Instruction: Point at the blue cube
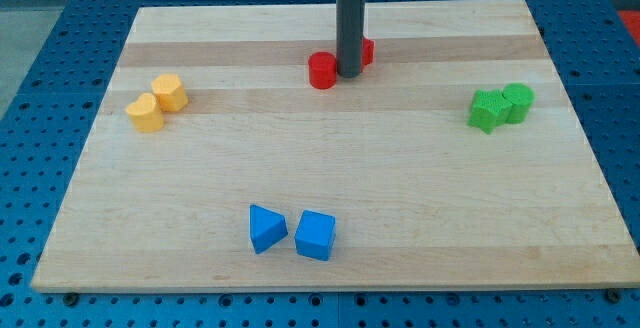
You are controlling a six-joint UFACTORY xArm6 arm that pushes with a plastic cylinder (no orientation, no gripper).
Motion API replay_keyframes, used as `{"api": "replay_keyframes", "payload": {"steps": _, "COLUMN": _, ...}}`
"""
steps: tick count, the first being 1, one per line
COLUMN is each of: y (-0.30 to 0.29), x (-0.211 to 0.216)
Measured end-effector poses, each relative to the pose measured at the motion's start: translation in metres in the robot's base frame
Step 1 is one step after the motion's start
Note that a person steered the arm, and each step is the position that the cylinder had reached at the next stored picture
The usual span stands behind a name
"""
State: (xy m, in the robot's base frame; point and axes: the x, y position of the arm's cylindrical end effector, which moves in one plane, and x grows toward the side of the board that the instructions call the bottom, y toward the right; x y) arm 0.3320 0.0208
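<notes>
The blue cube (315, 235) lies near the view's bottom, just right of a blue wedge-shaped block (266, 228), the two almost touching. My tip (349, 74) is at the end of the dark rod near the view's top centre. It stands between a red cylinder (322, 70) on its left and a second red block (367, 52) partly hidden behind the rod. The tip is far above the blue cube in the view, with bare board between them.
Two yellow blocks (171, 93) (145, 113) sit together at the view's left. Two green blocks (488, 110) (518, 102) sit together at the view's right. The wooden board (330, 158) lies on a blue perforated table (40, 48).
</notes>
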Motion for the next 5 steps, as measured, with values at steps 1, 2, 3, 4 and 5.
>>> {"api": "replay_keyframes", "payload": {"steps": 1, "y": 0.001, "x": -0.003}}
{"api": "replay_keyframes", "payload": {"steps": 2, "y": 0.006, "x": 0.000}}
{"api": "replay_keyframes", "payload": {"steps": 3, "y": 0.023, "x": 0.001}}
{"api": "replay_keyframes", "payload": {"steps": 4, "y": 0.032, "x": -0.013}}
{"api": "replay_keyframes", "payload": {"steps": 5, "y": 0.032, "x": -0.031}}
